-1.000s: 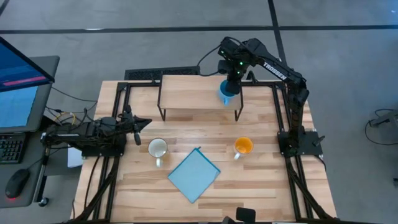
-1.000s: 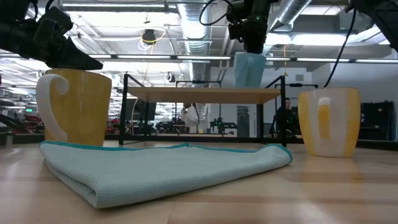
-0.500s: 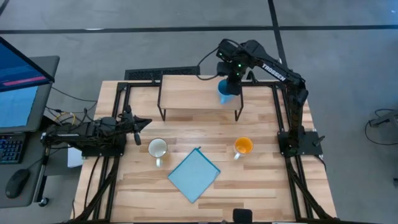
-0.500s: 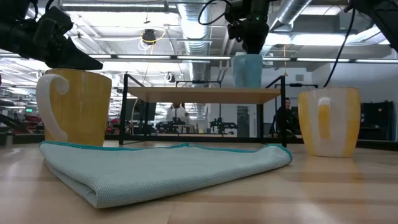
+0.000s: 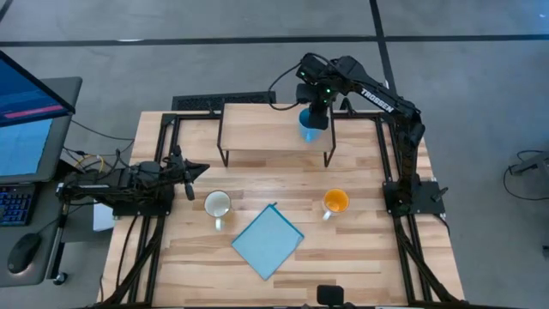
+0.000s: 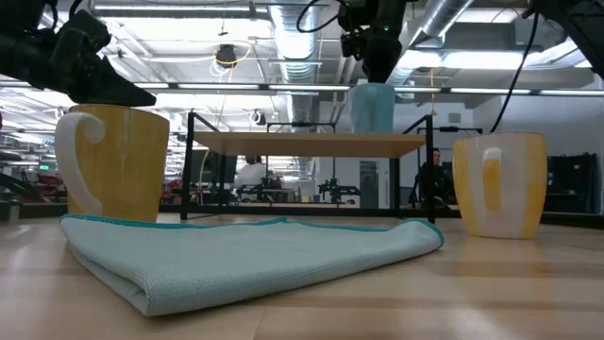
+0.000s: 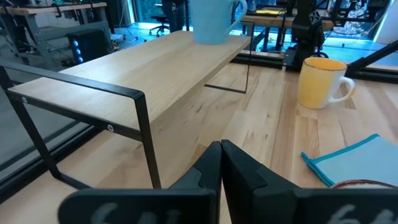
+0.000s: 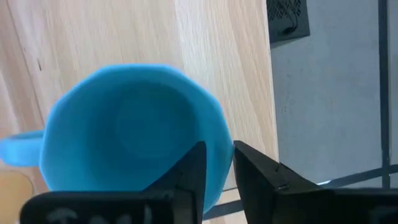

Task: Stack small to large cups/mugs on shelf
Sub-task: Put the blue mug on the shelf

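The light blue mug (image 5: 309, 125) stands upright on the right end of the wooden shelf (image 5: 266, 130); it also shows in the low view (image 6: 373, 109) and the left wrist view (image 7: 212, 22). My right gripper (image 5: 314, 105) is above it, part open at its rim. The cream mug (image 5: 217, 204) and the orange mug with a white handle (image 5: 335, 202) stand on the table in front of the shelf. My left gripper (image 5: 199, 168) is shut and empty at the table's left edge, near the cream mug. My right gripper has let go of the blue mug's rim (image 8: 219, 149), on the side away from the handle (image 8: 18, 149). One finger (image 8: 189, 171) is inside the mug and one (image 8: 258, 174) outside. The fingers point down from above. The mug is upright, its base on the shelf top (image 6: 302, 142).
A flat light-blue cloth (image 5: 268, 241) lies on the table near the front, between the two mugs. The shelf's left and middle part (image 5: 249, 129) is bare. A dark frame (image 5: 163, 137) runs along the table's sides. A monitor and keyboard (image 5: 26, 129) stand left of the table.
My right gripper has gone a little toward the table's far edge with the blue mug. The mug was tilted on the shelf; now it is upright with its base on the shelf top. The gripper has partly opened.
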Robot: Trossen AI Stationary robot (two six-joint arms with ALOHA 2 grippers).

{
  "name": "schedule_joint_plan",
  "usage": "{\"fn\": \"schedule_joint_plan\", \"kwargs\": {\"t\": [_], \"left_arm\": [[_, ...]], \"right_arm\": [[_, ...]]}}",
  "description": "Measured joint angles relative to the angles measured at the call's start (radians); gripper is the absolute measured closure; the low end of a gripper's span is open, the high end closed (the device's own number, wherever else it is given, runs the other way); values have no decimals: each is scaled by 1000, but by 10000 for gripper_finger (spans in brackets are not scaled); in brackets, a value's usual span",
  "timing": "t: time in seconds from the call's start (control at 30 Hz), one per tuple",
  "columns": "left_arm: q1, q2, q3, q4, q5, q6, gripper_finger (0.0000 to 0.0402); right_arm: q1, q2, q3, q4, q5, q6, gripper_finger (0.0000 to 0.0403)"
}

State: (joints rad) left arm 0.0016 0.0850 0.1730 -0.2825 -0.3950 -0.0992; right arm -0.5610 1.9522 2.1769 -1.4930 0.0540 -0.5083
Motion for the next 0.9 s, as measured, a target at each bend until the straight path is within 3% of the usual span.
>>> {"fn": "schedule_joint_plan", "kwargs": {"t": [0.9], "left_arm": [[0,0,0,-1,0,-2,401]], "right_arm": [[39,0,0,83,-5,0,306]]}}
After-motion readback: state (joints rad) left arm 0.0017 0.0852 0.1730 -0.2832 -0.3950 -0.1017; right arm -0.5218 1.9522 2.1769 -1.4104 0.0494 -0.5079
